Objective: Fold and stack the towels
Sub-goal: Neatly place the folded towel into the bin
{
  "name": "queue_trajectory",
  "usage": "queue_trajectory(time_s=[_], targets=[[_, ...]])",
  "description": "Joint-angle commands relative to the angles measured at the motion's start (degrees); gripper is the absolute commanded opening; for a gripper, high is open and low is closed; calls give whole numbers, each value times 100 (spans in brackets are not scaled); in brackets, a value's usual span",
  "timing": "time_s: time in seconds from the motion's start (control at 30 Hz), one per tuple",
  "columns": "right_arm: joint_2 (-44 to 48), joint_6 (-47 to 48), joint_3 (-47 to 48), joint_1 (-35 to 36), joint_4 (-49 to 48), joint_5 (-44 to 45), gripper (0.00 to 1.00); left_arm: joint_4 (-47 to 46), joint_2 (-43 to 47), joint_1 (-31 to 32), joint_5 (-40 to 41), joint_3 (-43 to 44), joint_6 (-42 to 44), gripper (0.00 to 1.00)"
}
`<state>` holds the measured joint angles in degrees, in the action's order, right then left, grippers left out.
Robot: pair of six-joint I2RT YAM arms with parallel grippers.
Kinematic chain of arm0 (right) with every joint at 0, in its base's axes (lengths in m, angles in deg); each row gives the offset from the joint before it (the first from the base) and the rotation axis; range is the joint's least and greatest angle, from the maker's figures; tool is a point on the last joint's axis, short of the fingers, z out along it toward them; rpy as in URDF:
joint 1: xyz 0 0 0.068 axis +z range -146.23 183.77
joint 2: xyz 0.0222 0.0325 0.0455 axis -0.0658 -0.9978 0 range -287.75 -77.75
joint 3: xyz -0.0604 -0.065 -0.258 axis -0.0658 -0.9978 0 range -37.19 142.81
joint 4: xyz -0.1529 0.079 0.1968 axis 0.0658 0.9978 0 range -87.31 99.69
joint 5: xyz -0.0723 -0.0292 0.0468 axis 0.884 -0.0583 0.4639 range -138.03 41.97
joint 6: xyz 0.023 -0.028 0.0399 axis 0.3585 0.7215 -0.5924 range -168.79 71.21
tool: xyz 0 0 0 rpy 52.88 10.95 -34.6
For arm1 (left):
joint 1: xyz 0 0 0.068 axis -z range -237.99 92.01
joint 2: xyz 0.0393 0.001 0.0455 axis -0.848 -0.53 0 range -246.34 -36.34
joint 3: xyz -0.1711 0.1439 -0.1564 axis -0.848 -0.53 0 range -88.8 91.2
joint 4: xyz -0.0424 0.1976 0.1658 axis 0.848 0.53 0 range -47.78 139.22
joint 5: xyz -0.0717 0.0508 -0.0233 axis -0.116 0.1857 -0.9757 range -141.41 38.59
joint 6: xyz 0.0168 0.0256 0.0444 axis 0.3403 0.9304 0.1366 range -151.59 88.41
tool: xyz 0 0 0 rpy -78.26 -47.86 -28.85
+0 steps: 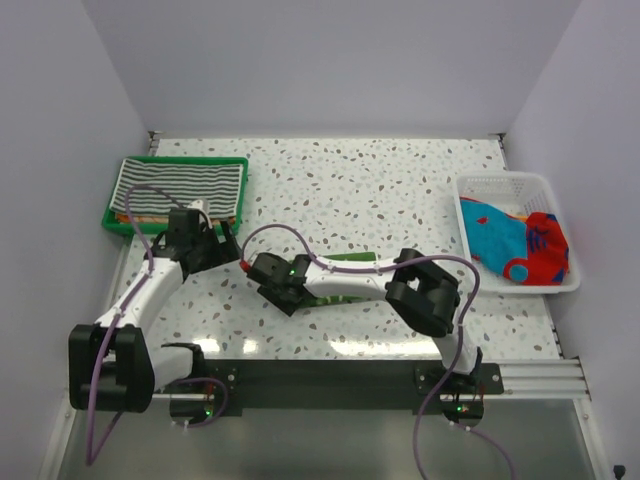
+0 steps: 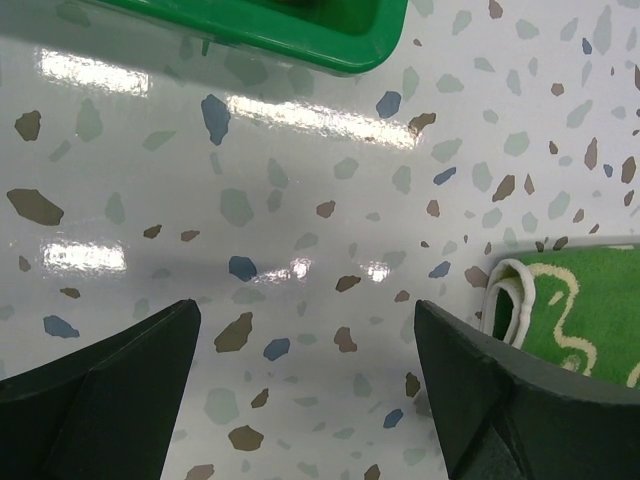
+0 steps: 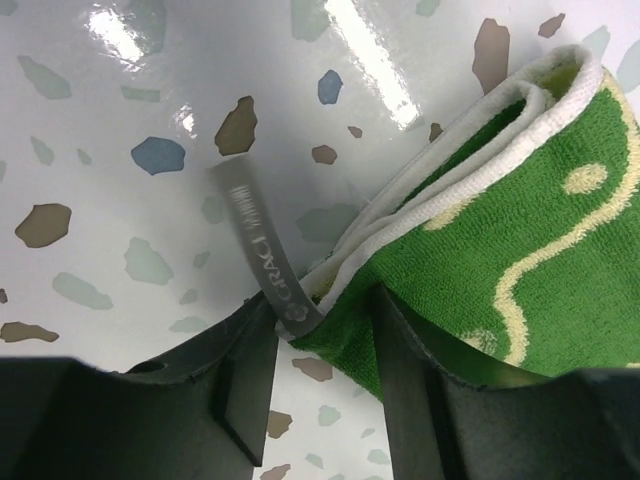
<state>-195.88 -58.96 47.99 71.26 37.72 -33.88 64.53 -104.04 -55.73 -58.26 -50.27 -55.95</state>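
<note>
Striped towel (image 1: pixel 178 190) in green tray (image 1: pixel 113 215); red-and-blue cloths (image 1: pixel 520 245) in white basket (image 1: pixel 505 185).

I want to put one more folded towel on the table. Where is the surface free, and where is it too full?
Free: the far middle of the table, between the green tray holding the striped towel and the white basket of towels. Crowded: the near middle, where the right gripper closes on the green towel and the open left gripper hovers beside it.

Speckled terrazzo table (image 1: pixel 400 190) between plain pale walls (image 1: pixel 330 60).
</note>
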Motion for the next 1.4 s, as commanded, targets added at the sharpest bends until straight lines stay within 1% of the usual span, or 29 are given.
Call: queue_trajectory(time_s=[0.0,0.03,0.07,0.13,0.17,0.2,0.23,0.27,0.4,0.53,0.63,0.77,0.8,0.87,0.9,1.03,1.2,1.3,1.37], targets=[[-299,42,-274,28,-197,175,45,-191,-59,-42,-176,-47,142,94],[-281,42,-327,19,-241,219,40,-200,-76,-42,-246,-47,142,94],[-220,51,-380,11,-346,211,33,-192,-103,-42,-273,-47,133,95],[-115,59,-494,-42,-409,167,24,-191,-138,-42,-404,-29,81,96],[-53,59,-520,-60,-435,115,16,-191,-155,-33,-457,-29,63,96],[139,59,-634,-77,-566,88,12,-218,-156,-33,-527,-46,11,96],[402,68,-705,-121,-776,44,2,-244,-182,-33,-623,-73,-16,96],[404,68,-792,-139,-778,18,0,-253,-182,-33,-668,-73,-25,96],[1167,51,-1266,-314,-1409,-210,0,-297,-200,-24,-905,-125,-147,98],[1616,24,-1619,-455,-1937,-518,0,-621,-235,107,-1466,-248,-543,100],[1810,-20,-1839,-552,-2210,-712,0,-946,-384,423,-1687,-328,-929,100],[1951,-72,-2128,-613,-2508,-800,0,-1517,-726,1055,-1854,-442,-1613,100],[1977,-90,-2181,-657,-2544,-835,0,-1788,-770,1118,-1907,-477,-1720,100],[2013,-116,-2269,-666,-2632,-923,0,-2036,-867,1241,-1908,-582,-2062,100],[2021,-125,-2287,-675,-2641,-923,0,-2359,-894,1259,-1925,-626,-2168,100],[2022,-134,-2358,-684,-2738,-984,0,-2924,-955,1382,-1969,-802,-2635,100],[2030,-152,-2384,-693,-2800,-993,0,-3284,-1236,1602,-1908,-961,-2951,100],[1908,-169,-2244,-693,-2598,-801,0,-3198,-1377,1655,-1812,-952,-2943,100],[1828,-169,-2086,-693,-2370,-616,0,-3066,-1237,1655,-1618,-961,-2891,100]])
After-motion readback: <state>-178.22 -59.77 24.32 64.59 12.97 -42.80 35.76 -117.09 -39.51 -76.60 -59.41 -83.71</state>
